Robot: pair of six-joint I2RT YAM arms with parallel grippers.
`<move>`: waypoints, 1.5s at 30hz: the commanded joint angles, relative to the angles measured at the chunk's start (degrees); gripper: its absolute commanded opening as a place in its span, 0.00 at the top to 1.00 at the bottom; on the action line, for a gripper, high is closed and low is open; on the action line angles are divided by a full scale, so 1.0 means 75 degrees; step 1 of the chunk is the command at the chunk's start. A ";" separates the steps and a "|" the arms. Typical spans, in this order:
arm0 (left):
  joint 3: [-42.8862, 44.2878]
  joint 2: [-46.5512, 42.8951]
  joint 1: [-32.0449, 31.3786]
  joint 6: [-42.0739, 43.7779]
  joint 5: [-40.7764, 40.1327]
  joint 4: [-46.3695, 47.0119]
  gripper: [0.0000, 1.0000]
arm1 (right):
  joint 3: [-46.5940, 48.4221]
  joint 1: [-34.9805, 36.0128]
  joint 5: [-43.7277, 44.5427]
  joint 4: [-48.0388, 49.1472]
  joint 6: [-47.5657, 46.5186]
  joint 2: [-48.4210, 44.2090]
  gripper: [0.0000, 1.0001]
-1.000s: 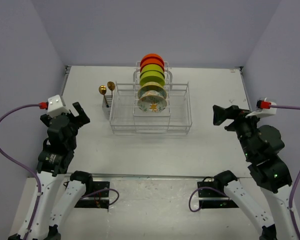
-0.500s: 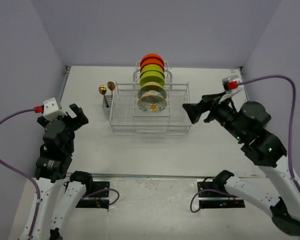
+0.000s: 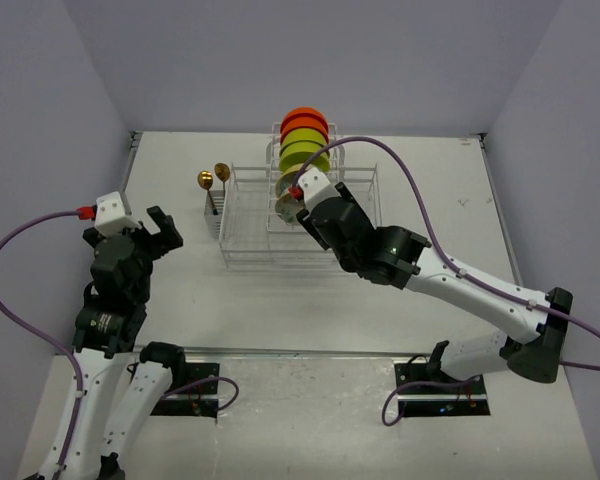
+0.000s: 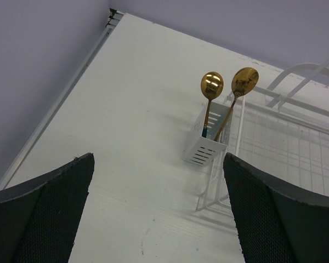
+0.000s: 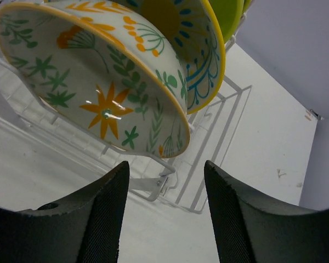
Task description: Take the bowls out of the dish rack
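A row of bowls stands on edge in the white wire dish rack [image 3: 250, 250]: orange-red bowls [image 3: 304, 118] at the back, lime-green bowls [image 3: 304, 150] in the middle, pale patterned ones at the front. My right gripper [image 3: 305, 205] reaches over the rack and covers most of the front bowl. In the right wrist view the front patterned bowl [image 5: 98, 82] fills the top, a second patterned bowl [image 5: 200, 49] behind it. My right gripper [image 5: 165, 181] is open just below the front bowl's rim, holding nothing. My left gripper [image 3: 155, 230] [image 4: 158, 159] is open, left of the rack.
Two gold spoons [image 3: 206, 180] [image 4: 212, 85] stand in a small white caddy [image 4: 208, 142] on the rack's left end. The rack's wire loops [image 5: 219, 126] run under and beside the bowls. Grey walls close the table at the back and both sides.
My right arm has swung from the table's right side across to the rack, bringing its gripper to the front patterned bowl. The left arm has barely shifted.
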 commanded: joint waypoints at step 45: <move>-0.0021 0.0026 0.0118 0.0126 0.0372 0.0429 0.00 | -0.1047 0.0027 0.0908 0.4372 -0.1430 0.0375 0.94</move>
